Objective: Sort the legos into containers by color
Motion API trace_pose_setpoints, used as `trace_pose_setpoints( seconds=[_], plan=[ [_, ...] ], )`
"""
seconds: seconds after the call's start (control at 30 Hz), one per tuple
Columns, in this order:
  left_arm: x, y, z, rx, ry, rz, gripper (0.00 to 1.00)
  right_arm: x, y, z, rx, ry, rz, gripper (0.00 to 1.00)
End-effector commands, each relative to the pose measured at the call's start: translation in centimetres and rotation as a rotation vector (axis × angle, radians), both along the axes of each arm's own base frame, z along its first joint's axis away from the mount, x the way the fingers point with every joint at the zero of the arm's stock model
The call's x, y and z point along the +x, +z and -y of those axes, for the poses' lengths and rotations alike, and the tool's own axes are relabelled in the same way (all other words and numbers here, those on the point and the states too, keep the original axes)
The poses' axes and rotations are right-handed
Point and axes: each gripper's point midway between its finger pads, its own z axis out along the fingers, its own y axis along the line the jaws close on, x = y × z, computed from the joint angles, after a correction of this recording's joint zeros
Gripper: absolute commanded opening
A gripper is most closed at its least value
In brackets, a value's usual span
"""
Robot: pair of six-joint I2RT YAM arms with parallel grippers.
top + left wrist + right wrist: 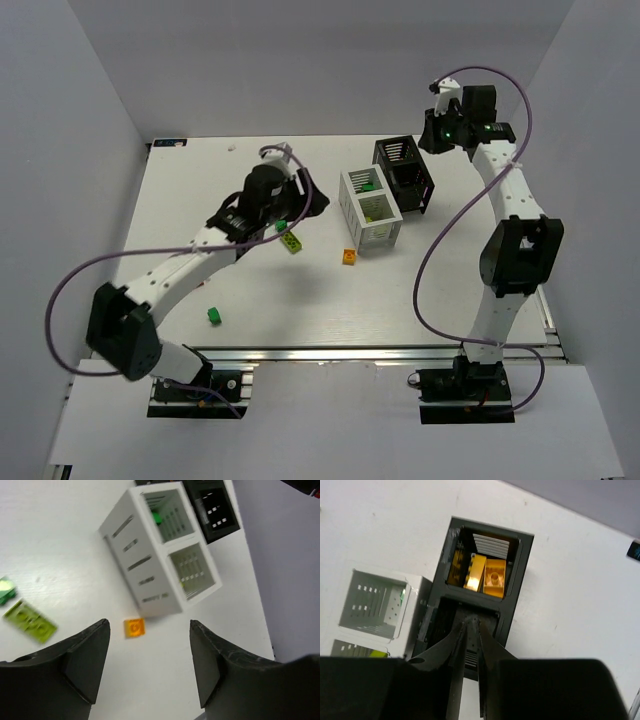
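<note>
My left gripper [148, 630] is open and empty above the table. An orange lego [134, 628] lies on the table beyond its fingers, just in front of the white bin [150, 575]. A lime lego [31, 621] and a green lego [6, 590] lie to its left. The white bin holds a green lego [156, 518] in its far compartment and a lime one [182, 584] in its near compartment. My right gripper [472, 622] is shut and empty above the black bin [517, 592], whose far compartment holds orange legos [485, 572]. In the top view the left gripper [268, 205] is left of the white bin [385, 235].
Another green lego [214, 316] lies near the table's front left. The orange lego [350, 257] and the lime lego [291, 243] lie mid-table. The black bin [404, 175] stands against the white bin at the back. Grey walls close the table on three sides.
</note>
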Motion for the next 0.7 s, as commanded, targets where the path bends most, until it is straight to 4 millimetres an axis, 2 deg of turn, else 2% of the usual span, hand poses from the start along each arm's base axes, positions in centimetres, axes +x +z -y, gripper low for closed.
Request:
trace_pose_setpoints(
  seconds=[0.0, 0.03, 0.07, 0.1, 0.13, 0.17, 0.23, 0.27, 0.43, 0.67],
  plan=[
    [-2.5, 0.1, -4.3, 0.033, 0.115, 0.014, 0.75, -1.1, -0.7, 0.6, -0.070, -0.030, -0.086, 0.19],
    [-3.4, -1.8, -5.4, 0.052, 0.148, -0.019, 0.77, -1.1, -0.5, 0.4, -0.070, -0.021, -0.092, 0.19],
    [-4.1, -2.1, -6.1, 0.048, 0.164, -0.025, 0.77, -0.7, -1.5, 0.5, -0.077, -0.028, -0.113, 0.19],
    [-5.0, -1.3, -6.8, 0.024, 0.176, -0.008, 0.77, -0.6, -1.9, 0.6, -0.084, -0.025, -0.121, 0.19],
    [-5.5, -1.8, -7.3, 0.008, 0.195, -0.022, 0.78, -0.4, -2.2, 0.7, -0.091, -0.026, -0.125, 0.20],
    [-6.2, -3.4, -8.1, 0.020, 0.215, -0.046, 0.78, -0.2, -2.6, 0.7, -0.098, -0.019, -0.136, 0.20],
    [-7.2, -3.4, -8.9, -0.015, 0.244, -0.050, 0.78, -0.2, -2.8, 0.6, -0.099, -0.012, -0.140, 0.21],
    [-7.7, -4.6, -9.6, -0.004, 0.265, -0.068, 0.78, -0.2, -3.3, 0.6, -0.102, -0.010, -0.145, 0.21],
    [-8.7, -5.1, -10.9, -0.040, 0.316, -0.065, 0.78, -0.6, -4.7, 0.5, -0.104, 0.001, -0.175, 0.22],
    [-9.5, -6.2, -12.4, -0.011, 0.373, -0.096, 0.78, -0.9, -5.1, 0.4, -0.117, 0.035, -0.177, 0.28]
  ],
)
